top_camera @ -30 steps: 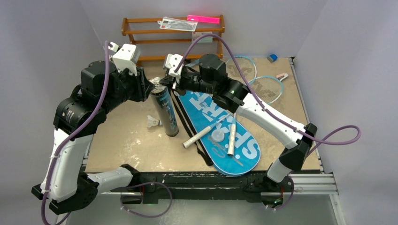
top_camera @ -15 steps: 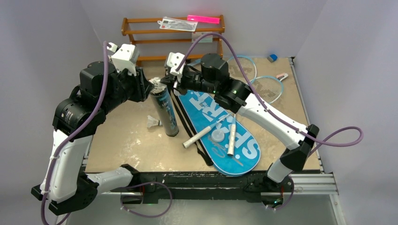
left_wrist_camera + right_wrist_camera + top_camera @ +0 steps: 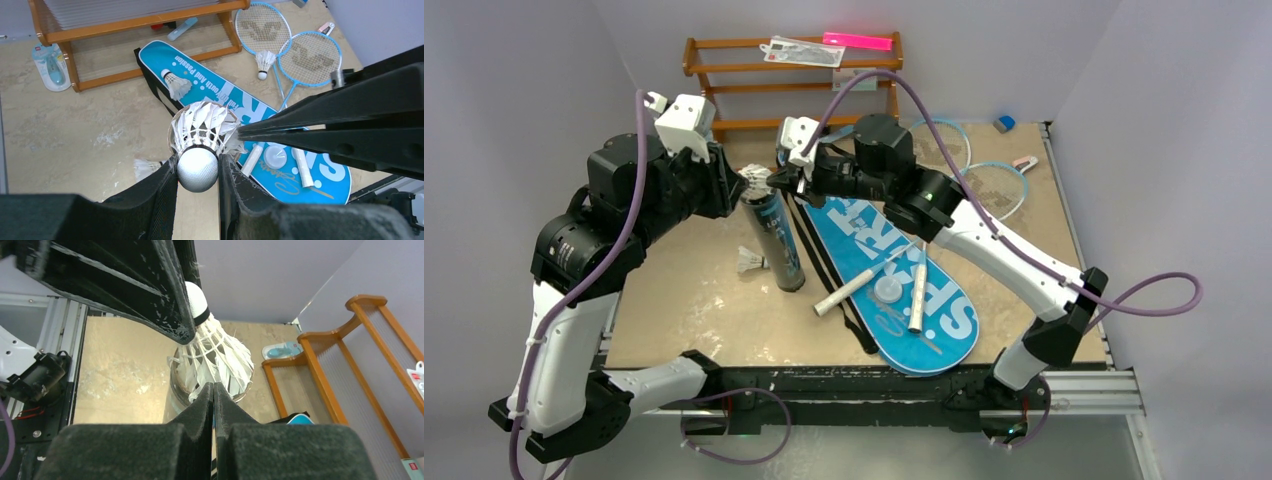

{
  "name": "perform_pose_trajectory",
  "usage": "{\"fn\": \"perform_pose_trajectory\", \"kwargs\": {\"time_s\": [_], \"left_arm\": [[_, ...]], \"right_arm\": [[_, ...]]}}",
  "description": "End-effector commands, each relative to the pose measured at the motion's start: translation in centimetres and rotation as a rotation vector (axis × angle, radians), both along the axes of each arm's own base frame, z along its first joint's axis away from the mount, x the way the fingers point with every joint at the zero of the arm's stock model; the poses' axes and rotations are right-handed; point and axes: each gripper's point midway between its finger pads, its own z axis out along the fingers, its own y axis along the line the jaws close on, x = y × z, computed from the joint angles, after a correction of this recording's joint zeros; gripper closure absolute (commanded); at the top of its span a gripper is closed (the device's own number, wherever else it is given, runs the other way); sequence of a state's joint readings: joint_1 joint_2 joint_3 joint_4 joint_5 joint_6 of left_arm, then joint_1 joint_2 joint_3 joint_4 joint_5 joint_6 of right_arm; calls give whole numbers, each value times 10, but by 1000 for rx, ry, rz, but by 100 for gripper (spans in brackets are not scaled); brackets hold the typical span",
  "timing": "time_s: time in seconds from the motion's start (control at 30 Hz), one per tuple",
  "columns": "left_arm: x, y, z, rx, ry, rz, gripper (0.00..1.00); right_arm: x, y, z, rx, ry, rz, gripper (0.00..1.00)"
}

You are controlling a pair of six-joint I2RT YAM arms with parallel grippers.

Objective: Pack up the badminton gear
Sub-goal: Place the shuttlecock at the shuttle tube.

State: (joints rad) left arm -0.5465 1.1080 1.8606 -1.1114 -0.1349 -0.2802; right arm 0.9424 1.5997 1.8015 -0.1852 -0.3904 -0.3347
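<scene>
My left gripper (image 3: 744,181) is shut on the cork of a white feather shuttlecock (image 3: 198,169) and holds it feathers-first in the mouth of the long black tube (image 3: 780,242), which stands upright on the table. My right gripper (image 3: 773,183) is shut, with its tips against the tube's rim and the feathers (image 3: 216,357). The blue "SPORT" bag (image 3: 944,325) lies flat to the right. Two white racket handles (image 3: 917,298) lie on it, and the light-blue racket heads (image 3: 996,190) lie beyond it. Loose shuttlecocks lie beside the tube (image 3: 749,262), on the bag (image 3: 175,85) and on the rackets (image 3: 262,62).
The brown wooden rack (image 3: 724,88) stands at the back wall, close behind both grippers. A clear round lid (image 3: 889,291) lies on the bag between the handles. A blue-and-white item (image 3: 50,64) lies left of the rack. Small blue (image 3: 1005,123) and pink (image 3: 1025,162) bits lie at the back right.
My left arm has shifted slightly left and back. My right arm has moved a little. The shuttlecock stays held at the tube's mouth.
</scene>
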Motion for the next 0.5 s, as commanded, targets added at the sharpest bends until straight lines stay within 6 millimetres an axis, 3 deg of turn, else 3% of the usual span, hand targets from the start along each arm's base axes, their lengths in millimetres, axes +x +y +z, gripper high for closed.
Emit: {"fn": "perform_pose_trajectory", "kwargs": {"time_s": [0.0, 0.3, 0.47], "left_arm": [[2, 0, 9, -32, -24, 16, 100], [4, -2, 9, -35, -26, 17, 100], [6, -3, 0, -5, 8, 13, 100]], "right_arm": [[5, 4, 1, -18, 3, -14, 100], [12, 1, 5, -15, -2, -59, 100], [3, -11, 26, 71, -18, -71, 100]]}}
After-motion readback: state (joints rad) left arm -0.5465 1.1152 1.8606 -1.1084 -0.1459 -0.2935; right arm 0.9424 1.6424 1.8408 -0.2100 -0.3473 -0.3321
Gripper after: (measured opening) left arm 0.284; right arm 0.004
